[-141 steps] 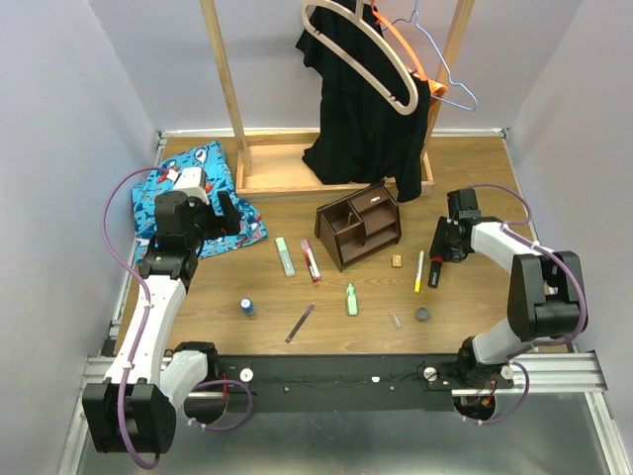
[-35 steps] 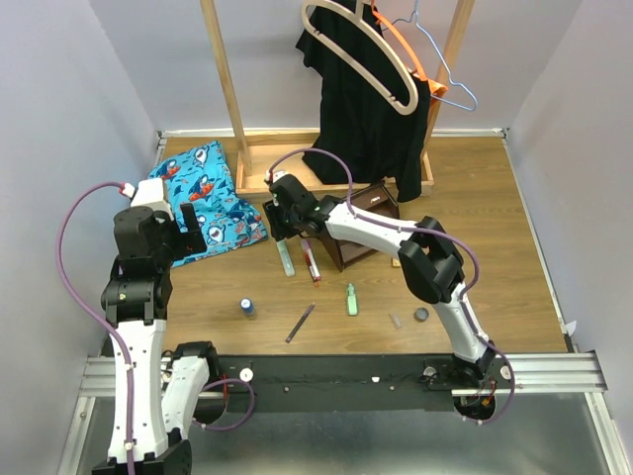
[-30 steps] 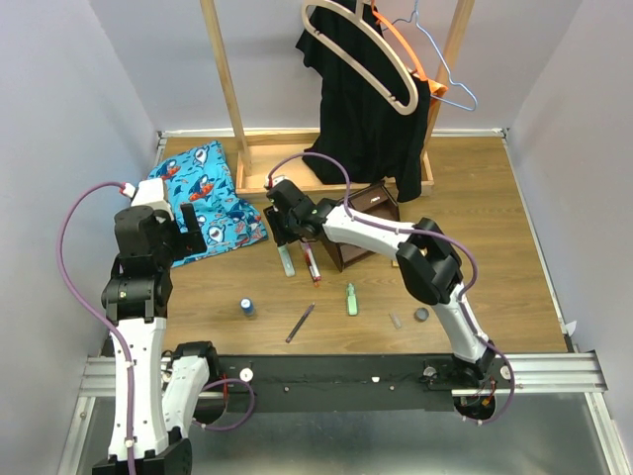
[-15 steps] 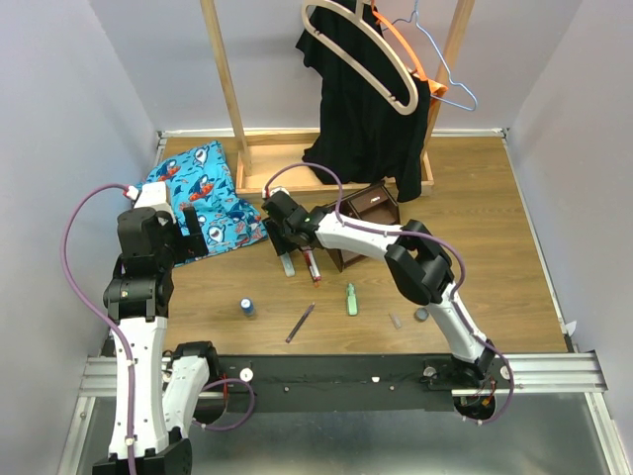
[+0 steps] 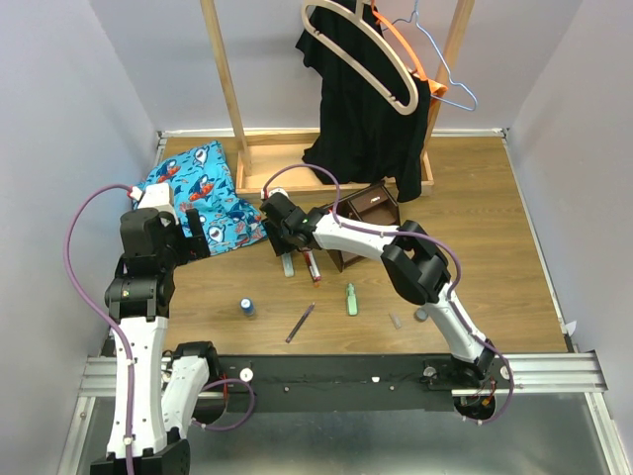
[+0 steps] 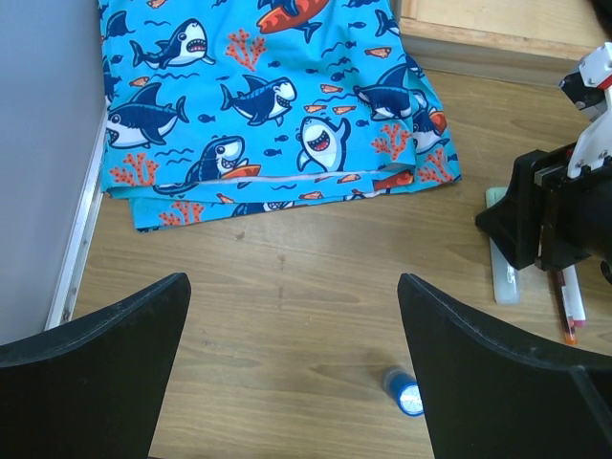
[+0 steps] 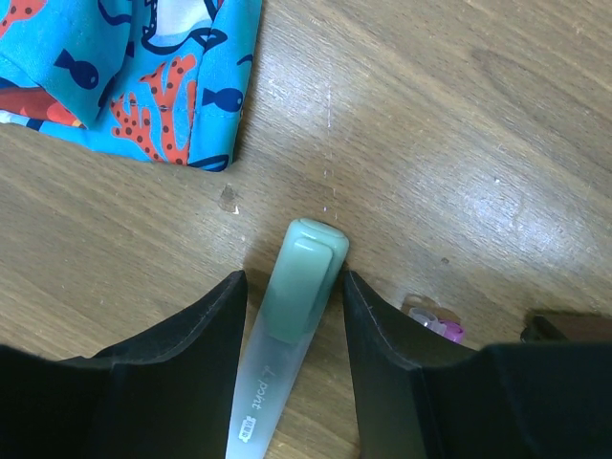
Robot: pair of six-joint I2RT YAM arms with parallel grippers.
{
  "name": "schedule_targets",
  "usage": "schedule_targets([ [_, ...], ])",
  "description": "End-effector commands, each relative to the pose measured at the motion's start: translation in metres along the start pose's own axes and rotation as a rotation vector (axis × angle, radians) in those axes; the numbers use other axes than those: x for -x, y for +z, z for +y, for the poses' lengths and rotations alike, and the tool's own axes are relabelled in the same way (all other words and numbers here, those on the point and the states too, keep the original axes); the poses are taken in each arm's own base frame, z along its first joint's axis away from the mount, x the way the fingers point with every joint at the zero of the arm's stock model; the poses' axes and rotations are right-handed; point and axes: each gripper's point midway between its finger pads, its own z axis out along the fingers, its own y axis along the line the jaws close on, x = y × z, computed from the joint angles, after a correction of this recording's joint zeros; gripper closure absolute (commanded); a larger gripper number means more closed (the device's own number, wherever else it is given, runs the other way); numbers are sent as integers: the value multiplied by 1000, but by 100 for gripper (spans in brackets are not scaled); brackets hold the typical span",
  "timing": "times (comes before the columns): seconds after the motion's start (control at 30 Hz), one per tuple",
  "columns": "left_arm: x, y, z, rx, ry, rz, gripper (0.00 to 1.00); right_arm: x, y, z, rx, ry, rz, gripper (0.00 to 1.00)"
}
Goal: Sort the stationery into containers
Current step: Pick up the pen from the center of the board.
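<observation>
My right gripper [image 5: 284,240] is low over the far end of a pale green marker [image 5: 287,263]. In the right wrist view its jaws [image 7: 294,282] are open and straddle the marker's cap [image 7: 302,273] closely. A pink marker [image 5: 313,265] lies just to the right, and its tip shows in the right wrist view [image 7: 435,325]. The dark brown organizer [image 5: 362,224] stands behind my right arm. My left gripper [image 5: 203,231] is open and empty [image 6: 292,382] above bare table. A small blue bottle [image 6: 404,392] stands by its right finger. A second green marker [image 5: 351,299] and a purple pen [image 5: 300,323] lie nearer.
A blue shark-patterned cloth [image 5: 203,193] lies at the far left, close to both grippers. A light wooden rack base [image 5: 297,168] with hanging black clothes stands at the back. My right arm reaches across the table's middle and hides things under it.
My right gripper has moved a long way left, with its jaws now around the pale green marker's far end. My left arm has shifted a little.
</observation>
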Motion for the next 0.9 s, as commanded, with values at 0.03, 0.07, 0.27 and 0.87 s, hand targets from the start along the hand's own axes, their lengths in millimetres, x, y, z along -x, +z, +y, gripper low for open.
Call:
schedule_targets([
  [0.03, -5, 0, -1, -3, 1, 13, 1, -27, 19, -6, -44, -19, 59, 48],
  [0.07, -5, 0, -1, -3, 1, 13, 1, -29, 20, -6, -44, -20, 63, 50],
  [0.27, -7, 1, 0, -1, 7, 19, 1, -30, 19, -8, -51, -25, 62, 83],
  [0.87, -3, 14, -24, -133, 2, -29, 1, 154, -186, 20, 65, -150, -637, 99],
])
